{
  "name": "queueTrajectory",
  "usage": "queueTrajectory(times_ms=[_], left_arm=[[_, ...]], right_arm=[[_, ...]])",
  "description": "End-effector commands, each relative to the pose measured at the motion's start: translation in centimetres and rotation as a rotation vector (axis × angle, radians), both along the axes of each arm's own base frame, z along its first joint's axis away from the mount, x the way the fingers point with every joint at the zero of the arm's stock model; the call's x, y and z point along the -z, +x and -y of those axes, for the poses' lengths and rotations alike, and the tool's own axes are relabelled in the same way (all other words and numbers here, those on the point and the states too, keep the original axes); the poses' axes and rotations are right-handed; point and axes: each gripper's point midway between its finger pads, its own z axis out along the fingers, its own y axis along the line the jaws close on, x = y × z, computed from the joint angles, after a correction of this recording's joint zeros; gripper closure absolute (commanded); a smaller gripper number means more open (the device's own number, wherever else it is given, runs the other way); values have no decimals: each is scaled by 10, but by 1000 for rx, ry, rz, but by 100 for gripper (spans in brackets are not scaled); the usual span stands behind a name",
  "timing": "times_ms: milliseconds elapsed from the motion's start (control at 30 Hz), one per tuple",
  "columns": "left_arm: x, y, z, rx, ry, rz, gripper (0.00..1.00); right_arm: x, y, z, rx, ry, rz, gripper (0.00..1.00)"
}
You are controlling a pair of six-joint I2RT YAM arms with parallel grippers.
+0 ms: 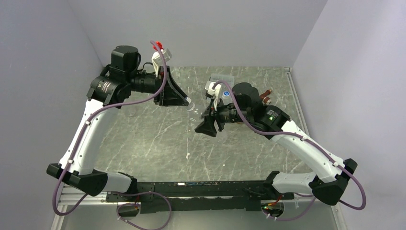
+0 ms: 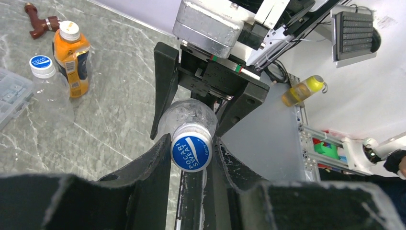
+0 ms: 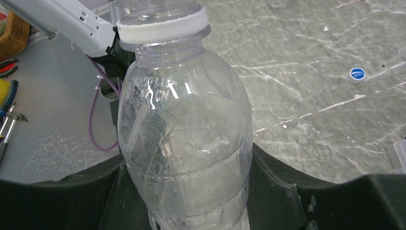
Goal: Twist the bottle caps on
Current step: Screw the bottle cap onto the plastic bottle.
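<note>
My right gripper (image 3: 187, 160) is shut on the body of a clear bottle (image 3: 184, 120) and holds it above the table. My left gripper (image 2: 191, 143) is shut on a blue cap (image 2: 191, 147) that sits at that bottle's mouth; its fingers (image 2: 153, 163) press both sides of the cap. In the top view the two grippers meet at mid-table, left (image 1: 184, 101) and right (image 1: 207, 125). A loose blue cap (image 3: 357, 73) lies on the table. An orange bottle (image 2: 72, 52) with a white cap and a clear bottle (image 2: 48, 86) with a blue cap stand further off.
A flat clear plastic box (image 2: 12, 93) lies beside the standing bottles, and also shows at the back of the table (image 1: 221, 77). A small brown object (image 2: 38, 19) lies behind the orange bottle. Walls close the table at the back and sides.
</note>
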Motion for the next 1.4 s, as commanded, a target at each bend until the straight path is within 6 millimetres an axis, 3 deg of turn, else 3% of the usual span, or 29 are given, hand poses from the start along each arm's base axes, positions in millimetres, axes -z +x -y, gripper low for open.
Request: queueTrajectory(times_ms=[0,233,400,1033,1200,1367], left_arm=[[2,-9,3,12,44,82,99],[12,-6,7,2,89,84,99],[15,-7,7,-2,100,84,99],[36,4,2,-76,181,68,100],[24,-6,5,-16,136,86,100],[1,-34,8,137,25,117,100]], right_arm=[[-25,1,-3,-2,40,69,45],[-24,-1,-6,0,38,73,47],[-34,7,-3,56,78,116,49],[-54,-4,-7,13,148,123,49],[-50,-10,-14,-42,148,103,49],[-62,-42,-19,-235,203,79,50]])
